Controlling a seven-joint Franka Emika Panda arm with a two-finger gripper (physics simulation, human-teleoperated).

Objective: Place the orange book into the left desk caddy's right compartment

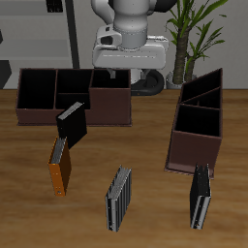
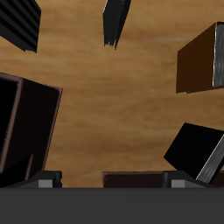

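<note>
Jaws: high at the tabletop's [image 1: 145, 145] back, gap cannot tell.
Orange book [image 1: 61, 175]: upright, untouched, on the left, around mid-table.
Left desk caddy [image 1: 197, 136]: well apart.
Risk: black book [image 1: 71, 123] just behind could be mistaken or knocked.

A warm brown wood-grain table [image 1: 145, 145] fills the scene under even light. Behind it stand a green leafy potted plant [image 1: 194, 24] and a pale grey wall [image 1: 82, 24] with dark shelving [image 1: 53, 10].
</note>
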